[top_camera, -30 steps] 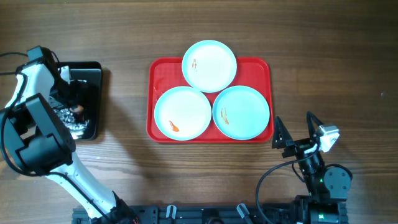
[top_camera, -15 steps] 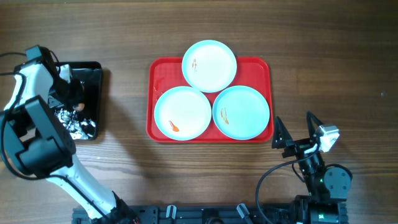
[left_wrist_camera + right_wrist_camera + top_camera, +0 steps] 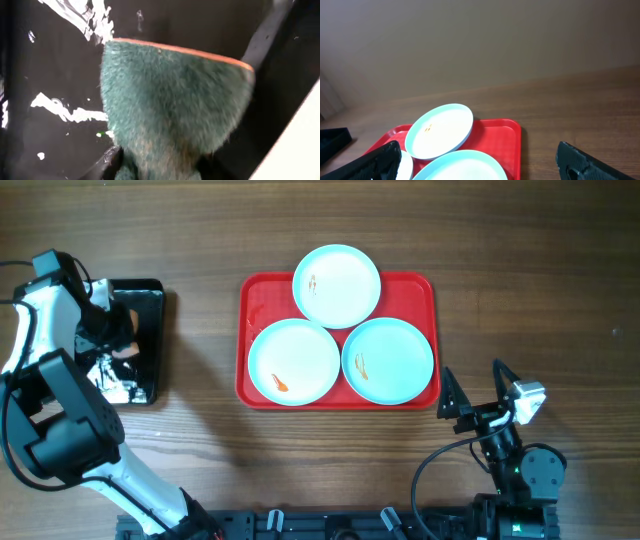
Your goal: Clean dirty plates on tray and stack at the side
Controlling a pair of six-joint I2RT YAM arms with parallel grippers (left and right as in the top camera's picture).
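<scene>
Right claw [image 3: 471,372], spread wide and empty, near the red tray [image 3: 262,290]'s right corner; on that tray three orange-smeared pale plates [image 3: 388,360], farthest overhanging the rim; left claw [image 3: 157,167] over black tray [image 3: 150,295], green sponge [image 3: 175,95] between its fingers, grip unclear.

Tray [image 3: 258,298] in overhead, right-wrist views

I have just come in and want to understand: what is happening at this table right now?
The left gripper is over the black tray at the table's left side, with a green sponge between its jaws; whether it grips it firmly I cannot tell. The right gripper waits open near the red tray, touching nothing. The three plates lie on that tray, each with small orange smears, none stacked yet.
</scene>
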